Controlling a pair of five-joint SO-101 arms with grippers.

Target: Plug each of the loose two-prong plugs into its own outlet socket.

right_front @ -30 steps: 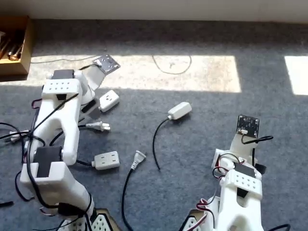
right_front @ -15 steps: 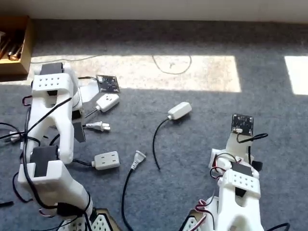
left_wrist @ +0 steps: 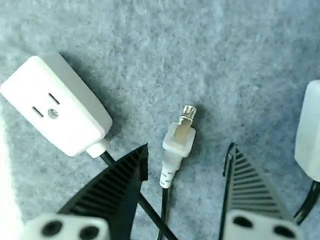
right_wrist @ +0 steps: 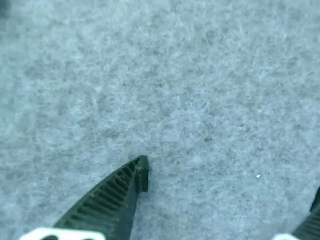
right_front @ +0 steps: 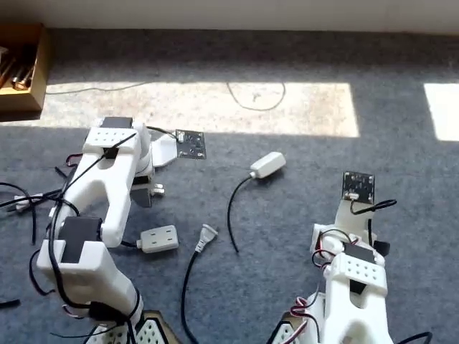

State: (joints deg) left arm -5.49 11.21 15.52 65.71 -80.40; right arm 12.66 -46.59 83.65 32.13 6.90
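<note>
One loose plug point(left_wrist: 176, 145) lies on the carpet point(left_wrist: 240, 60) right between the jaws of the left claw point(left_wrist: 186, 149), spread wide and empty; its long axis runs straight away, prongs leading.

I see grey carpet point(right_front: 301, 43) underneath everything. A wooden box point(right_front: 21, 72) sits at its far left corner, holding dark items I can't identify. A thin looped wire point(right_front: 256, 97) lies on a sunlit patch point(right_front: 315, 115) near the far edge.
</note>
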